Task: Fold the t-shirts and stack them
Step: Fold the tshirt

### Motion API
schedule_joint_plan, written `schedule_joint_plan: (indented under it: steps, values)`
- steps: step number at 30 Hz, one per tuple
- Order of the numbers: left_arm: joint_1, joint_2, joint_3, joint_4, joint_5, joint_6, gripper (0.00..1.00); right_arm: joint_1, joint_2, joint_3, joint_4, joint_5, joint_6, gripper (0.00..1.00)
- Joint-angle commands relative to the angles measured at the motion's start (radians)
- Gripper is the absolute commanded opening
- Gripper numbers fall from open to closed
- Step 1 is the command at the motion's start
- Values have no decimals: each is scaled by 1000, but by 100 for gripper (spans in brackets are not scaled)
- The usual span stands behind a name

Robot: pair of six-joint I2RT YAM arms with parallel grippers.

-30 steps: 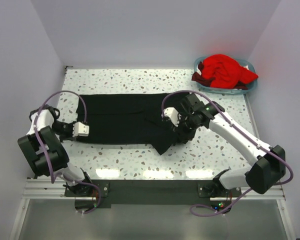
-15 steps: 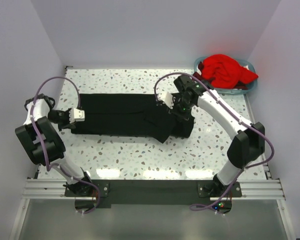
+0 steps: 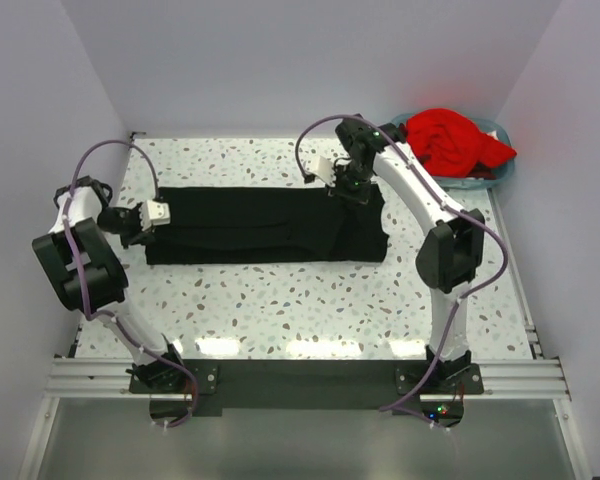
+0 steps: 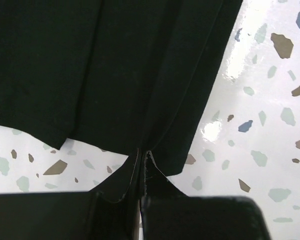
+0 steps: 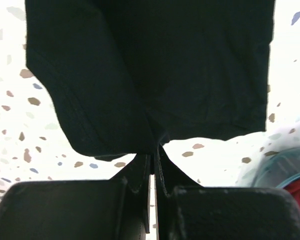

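While your left tool (image 3: 143,222) and right tool (image 3: 352,188) each pinch an end of the black shirt (image 3: 265,225), lying half-folded across the tabletop (image 3: 280,300), the red shirt (image 3: 445,140) sits crumpled in the basket (image 3: 480,181), so you've plenty left.

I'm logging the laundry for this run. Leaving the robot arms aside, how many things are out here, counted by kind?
T-shirts: 3 (black t-shirt, folded into a long strip; red t-shirt and dark maroon t-shirt, bunched up in the basket)
Baskets: 1 (light blue basket)
Total: 4
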Motion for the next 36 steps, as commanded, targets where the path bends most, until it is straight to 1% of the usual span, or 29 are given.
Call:
schedule_joint_plan:
  steps: [1,9,15,30,36]
  values:
    - [-13,21,47,38,57,-43,0,-7,57,142,-76,19,-74,0]
    - [-22,82,117,52,65,-81,0,-21,160,276,-84,33,-121,0]
    - [-39,115,148,82,65,-119,0,-44,197,313,-34,48,-130,0]
    - [-71,179,228,147,63,-210,0,-56,246,301,91,77,-153,0]
    - [-106,208,245,196,38,-253,0,-63,266,294,128,95,-163,0]
